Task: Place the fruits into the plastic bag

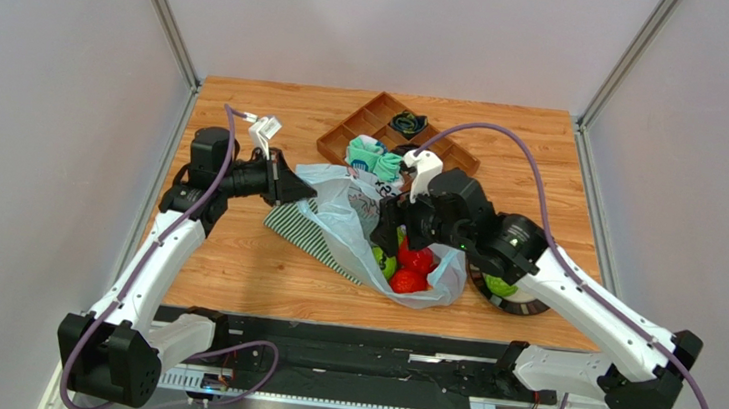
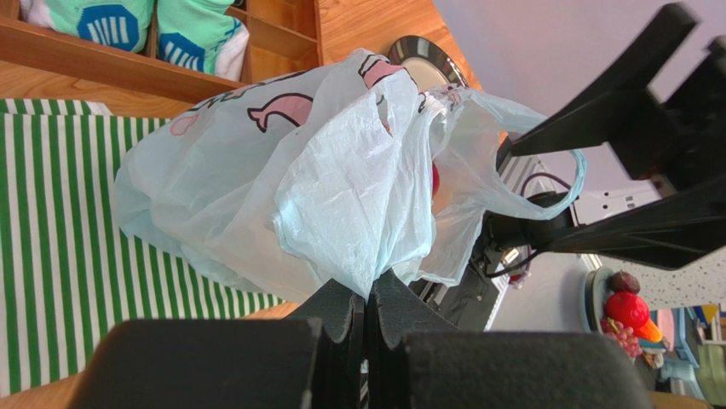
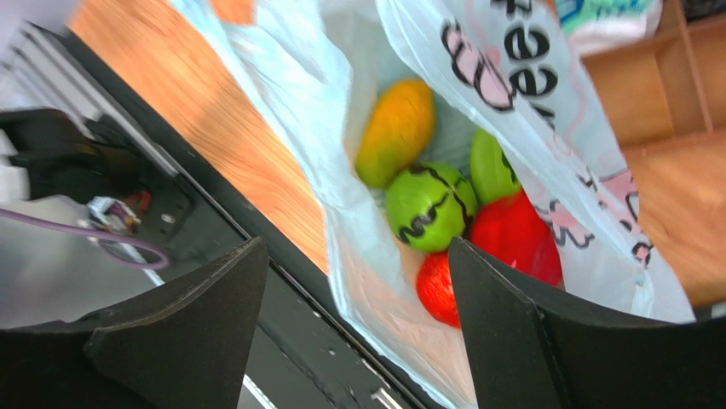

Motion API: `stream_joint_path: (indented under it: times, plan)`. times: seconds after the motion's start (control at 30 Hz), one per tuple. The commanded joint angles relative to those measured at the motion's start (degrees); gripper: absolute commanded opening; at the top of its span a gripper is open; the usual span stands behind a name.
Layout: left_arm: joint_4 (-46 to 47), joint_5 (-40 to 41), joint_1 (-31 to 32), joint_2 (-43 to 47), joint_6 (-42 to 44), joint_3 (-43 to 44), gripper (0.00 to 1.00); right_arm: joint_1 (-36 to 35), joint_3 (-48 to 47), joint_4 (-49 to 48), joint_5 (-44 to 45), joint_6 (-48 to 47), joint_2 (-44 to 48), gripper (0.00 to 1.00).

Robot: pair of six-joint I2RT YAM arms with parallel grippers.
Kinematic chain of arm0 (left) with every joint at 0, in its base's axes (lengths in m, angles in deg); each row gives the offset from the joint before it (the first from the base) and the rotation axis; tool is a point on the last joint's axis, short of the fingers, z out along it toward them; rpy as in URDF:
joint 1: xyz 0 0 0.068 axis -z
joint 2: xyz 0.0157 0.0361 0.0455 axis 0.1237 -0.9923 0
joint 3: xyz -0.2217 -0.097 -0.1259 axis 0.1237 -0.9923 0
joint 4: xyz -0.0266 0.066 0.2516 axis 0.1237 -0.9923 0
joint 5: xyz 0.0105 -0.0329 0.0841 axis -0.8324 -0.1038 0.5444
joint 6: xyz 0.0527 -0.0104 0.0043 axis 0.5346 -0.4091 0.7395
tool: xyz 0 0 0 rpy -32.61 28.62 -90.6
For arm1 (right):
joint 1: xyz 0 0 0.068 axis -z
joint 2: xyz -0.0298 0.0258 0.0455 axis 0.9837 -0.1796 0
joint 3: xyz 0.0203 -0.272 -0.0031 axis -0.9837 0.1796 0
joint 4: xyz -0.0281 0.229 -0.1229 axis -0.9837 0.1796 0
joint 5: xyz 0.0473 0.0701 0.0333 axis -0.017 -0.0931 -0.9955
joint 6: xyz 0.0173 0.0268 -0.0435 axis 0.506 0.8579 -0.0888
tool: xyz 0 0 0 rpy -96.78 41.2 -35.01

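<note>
The plastic bag (image 3: 596,170) has big black letters (image 3: 530,72) on its side. In the right wrist view, two of them read "ee". The letters next to them bend into the folds and cannot be read. In the top view the print is too small to read. The socks (image 2: 183,34) have a blue patch (image 2: 111,21) with white lines only.

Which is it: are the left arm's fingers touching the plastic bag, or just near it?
Touching. The left wrist view shows the left fingers closed on a gathered fold of the plastic bag, the film pinched between them.
</note>
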Motion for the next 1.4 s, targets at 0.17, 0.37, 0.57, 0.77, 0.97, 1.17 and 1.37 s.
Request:
stream_joint_path:
  times: [0.17, 0.37, 0.57, 0.77, 0.97, 1.17, 1.37]
  plan:
    - [2.1, -0.1, -0.2, 1.3, 0.4, 0.3, 0.0, 15.3, 0.7, -3.8, -3.7, 5.6, 7.1, 0.76]
    - [1.7, 0.3, -0.2, 1.3, 0.7, 0.3, 0.0, 31.0, 8.6, -3.4, -5.4, 10.0, 15.4, 0.77]
    - [1.3, 0.6, -0.2, 1.1, 0.9, 0.4, 0.0, 44.6, 20.8, -0.3, -6.5, 12.9, 19.3, 0.8]
    - [1.1, 0.6, -0.2, 1.1, 0.9, 0.5, 0.0, 51.2, 24.8, 6.5, 3.7, 14.3, 17.8, 0.86]
    - [1.3, 0.6, -0.3, 1.0, 0.7, 0.4, 0.0, 51.7, 26.2, 9.6, 9.2, 14.4, 17.1, 0.94]
    - [1.5, 0.3, -0.2, 0.9, 0.5, 0.4, 0.0, 51.6, 28.1, 7.5, 10.1, 14.8, 14.3, 0.96]
    - [1.4, 0.5, -0.2, 0.7, 0.6, 0.4, 0.0, 51.7, 32.2, 1.0, 6.5, 17.0, 9.8, 0.95]
